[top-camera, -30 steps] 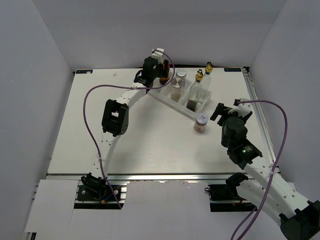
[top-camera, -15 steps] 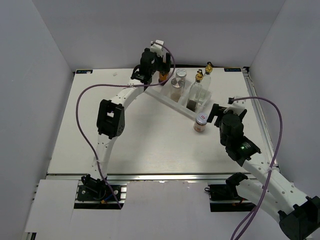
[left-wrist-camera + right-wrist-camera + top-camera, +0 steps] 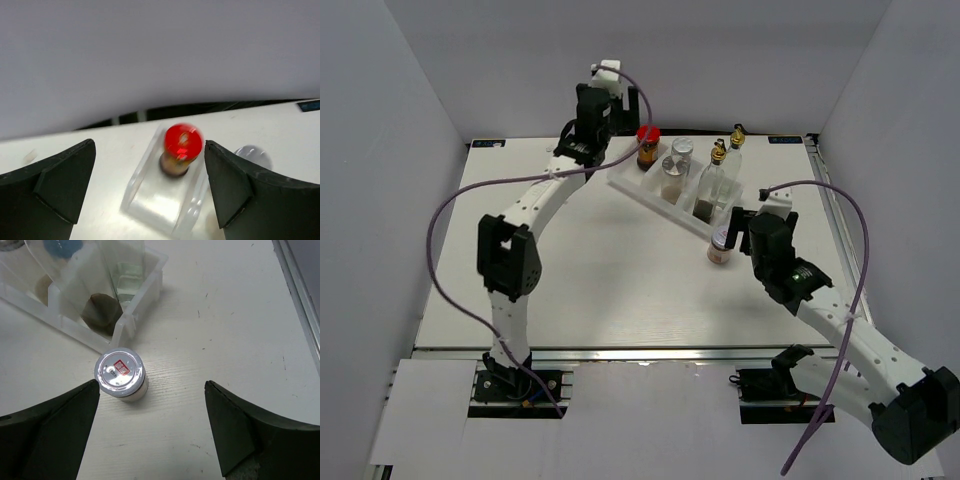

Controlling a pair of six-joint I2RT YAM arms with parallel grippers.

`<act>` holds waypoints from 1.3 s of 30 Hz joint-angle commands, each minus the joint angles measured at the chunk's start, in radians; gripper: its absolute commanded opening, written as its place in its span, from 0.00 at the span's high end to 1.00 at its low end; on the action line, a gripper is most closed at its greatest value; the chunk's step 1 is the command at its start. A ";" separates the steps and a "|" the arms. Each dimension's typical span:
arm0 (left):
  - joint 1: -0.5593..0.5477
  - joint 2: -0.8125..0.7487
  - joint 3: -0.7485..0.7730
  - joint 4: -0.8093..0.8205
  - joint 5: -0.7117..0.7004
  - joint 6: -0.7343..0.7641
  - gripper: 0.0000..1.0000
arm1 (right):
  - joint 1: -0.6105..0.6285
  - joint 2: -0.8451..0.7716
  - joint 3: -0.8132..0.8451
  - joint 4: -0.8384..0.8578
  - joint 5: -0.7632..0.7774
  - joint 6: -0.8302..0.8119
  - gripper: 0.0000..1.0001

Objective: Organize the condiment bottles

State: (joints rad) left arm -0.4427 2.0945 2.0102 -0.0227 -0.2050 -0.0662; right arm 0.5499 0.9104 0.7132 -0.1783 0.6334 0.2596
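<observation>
- Top external view: the red-lidded jar (image 3: pixel 647 147) stands upright in the far-left end compartment of the white tray (image 3: pixel 625 187), which lies slantwise across the far half of the table (image 3: pixel 570 270).
- Two silver-capped shakers (image 3: pixel 676 160) stand close together in the middle compartment.
- Two glass bottles (image 3: pixel 720 175) with gold spouts stand in the right end compartment, and one of them has dark contents at its bottom.
- The short jar (image 3: pixel 721 243) stands upright on the table outside the tray, just beside its near right corner.
- Right wrist view: the right gripper (image 3: pixel 151 384) is spread wide and holds nothing. The short jar stands on the table below its fingers, showing in the gap near the one on the view's left, and they do not touch.
- Left wrist view: the left gripper (image 3: pixel 149 145) is also spread wide and empty. It is raised above the tray's left end, with the red-lidded jar showing in the gap between its fingers, somewhat blurred and well apart from both.
</observation>
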 commanded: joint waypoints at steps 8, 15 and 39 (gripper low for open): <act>0.007 -0.709 -0.914 0.017 -0.565 -0.263 0.02 | -0.015 0.154 0.078 -0.013 -0.159 0.036 0.11; 0.013 -0.910 -1.119 -0.138 -0.671 -0.396 0.02 | -0.031 0.251 0.089 0.013 -0.176 0.043 0.11; 0.015 -1.061 -1.182 -0.149 -0.723 -0.371 0.02 | -0.067 0.458 0.140 0.066 -0.253 0.050 0.33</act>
State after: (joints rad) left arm -0.4294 1.0729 0.8433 -0.1764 -0.9066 -0.4377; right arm 0.4900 1.3735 0.8154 -0.1513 0.3828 0.2996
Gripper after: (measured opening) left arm 0.983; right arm 0.697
